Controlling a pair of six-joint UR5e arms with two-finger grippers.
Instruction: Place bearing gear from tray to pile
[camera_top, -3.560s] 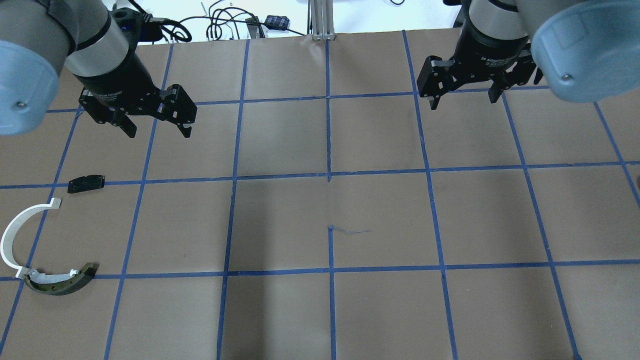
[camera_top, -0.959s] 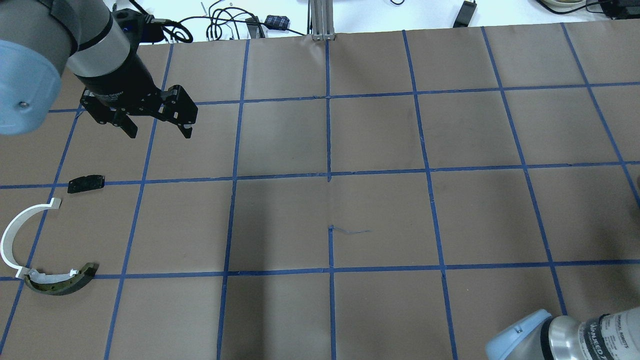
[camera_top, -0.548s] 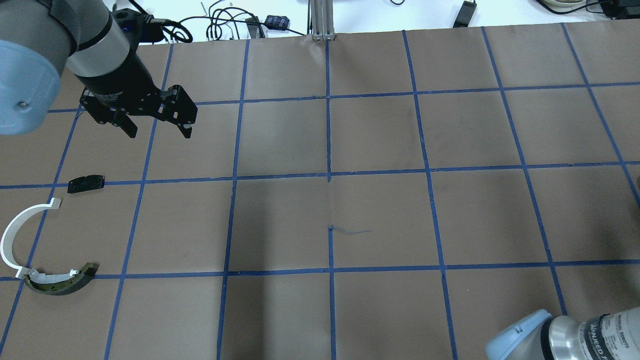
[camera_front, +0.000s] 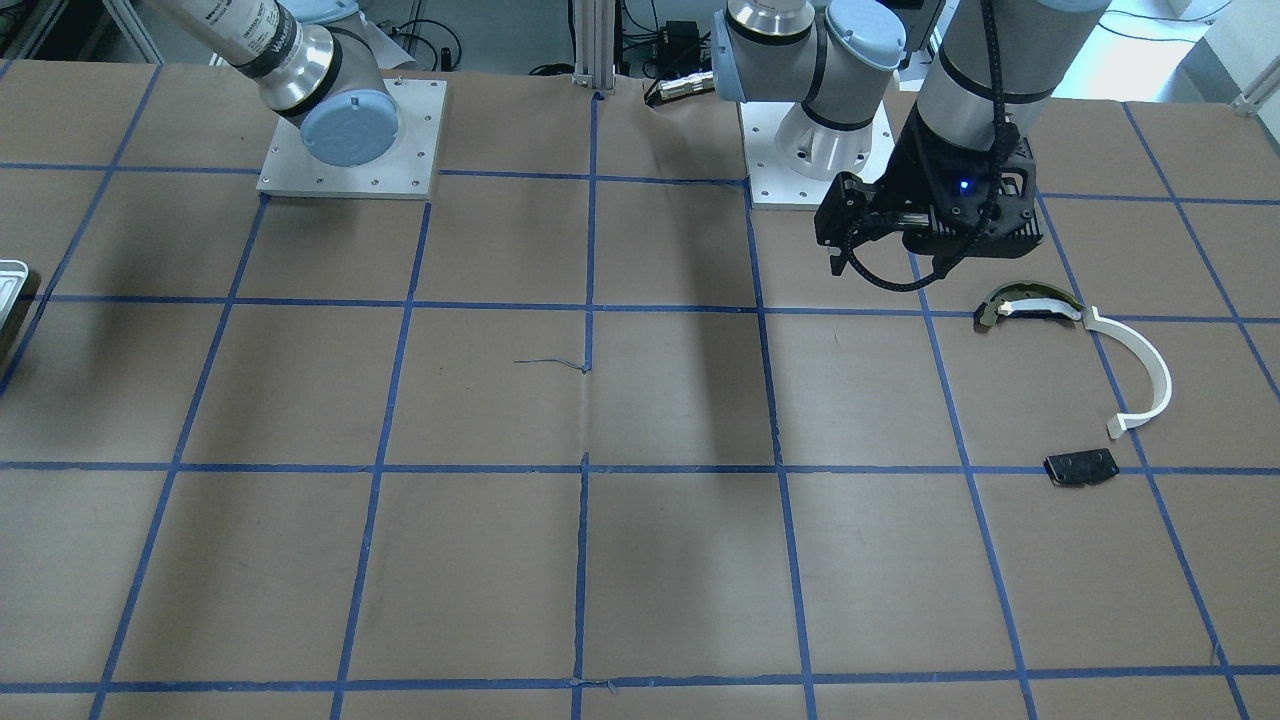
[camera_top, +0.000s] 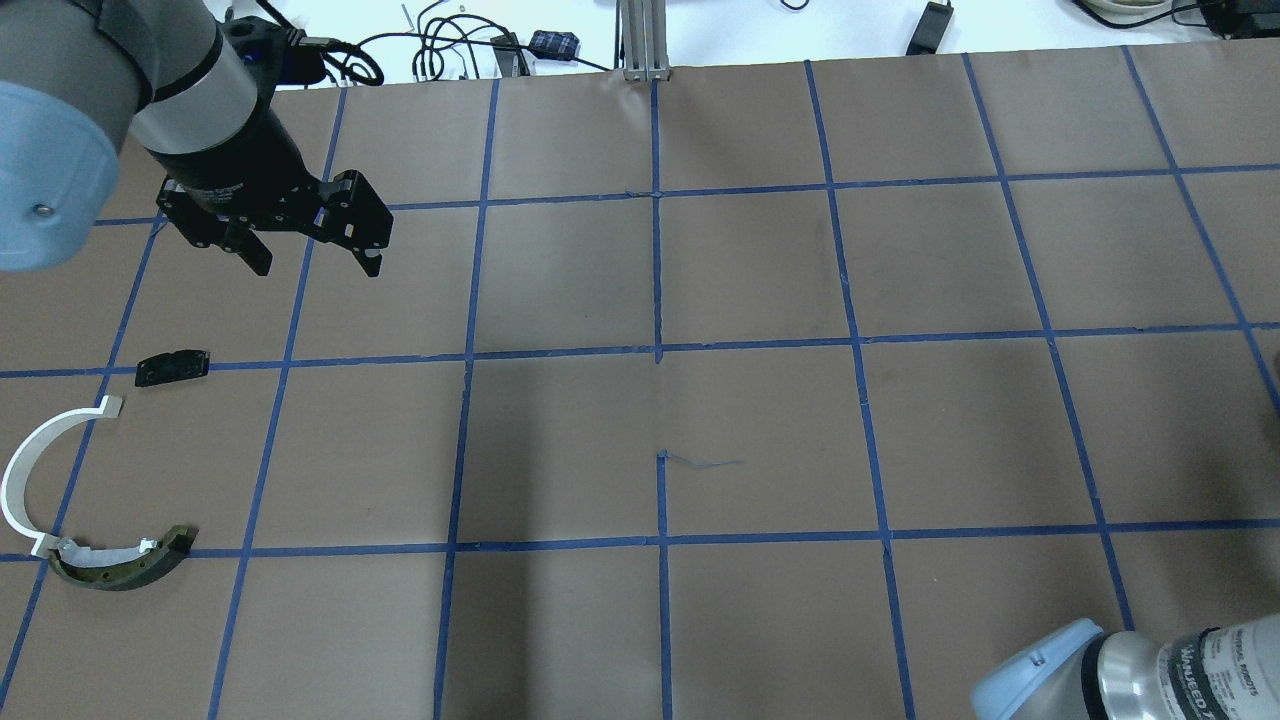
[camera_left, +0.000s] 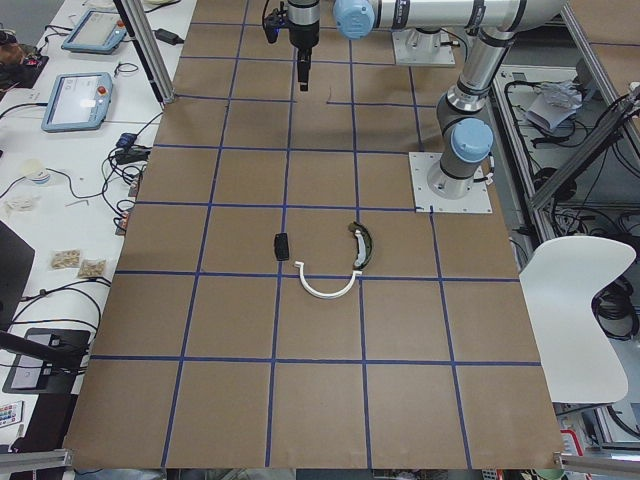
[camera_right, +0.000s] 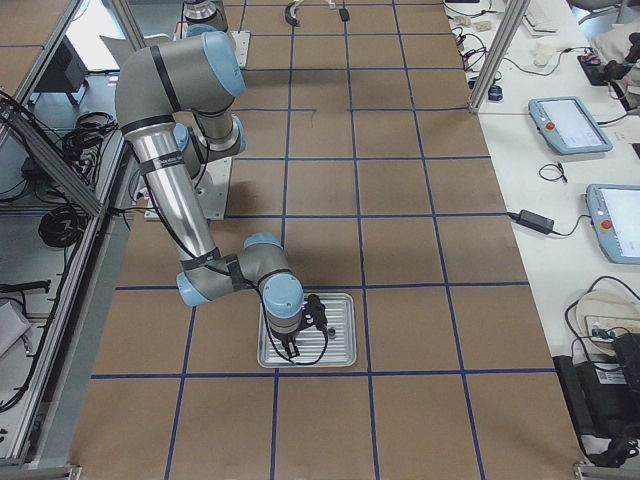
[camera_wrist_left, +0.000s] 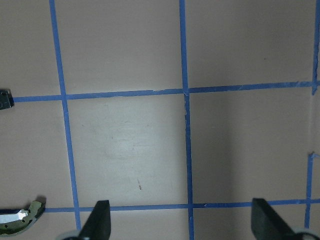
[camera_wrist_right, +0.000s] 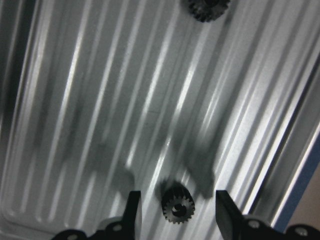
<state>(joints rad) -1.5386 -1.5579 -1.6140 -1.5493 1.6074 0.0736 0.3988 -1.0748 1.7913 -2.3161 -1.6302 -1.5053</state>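
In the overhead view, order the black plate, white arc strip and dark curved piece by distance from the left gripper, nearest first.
1. Small flat black plate, left of the left gripper, nearer the robot.
2. White curved arc strip, farther left, by its free tip.
3. Dark curved piece with pale band, at the arc's other end, nearest the robot.

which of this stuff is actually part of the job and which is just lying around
Job: bearing gear; right gripper, open, astride it; tray it lies in; pile of white arc strip, dark curved piece, black plate.
Lying about: second gear in the tray; cables; tablets; white chair; left gripper, open, holding nothing.
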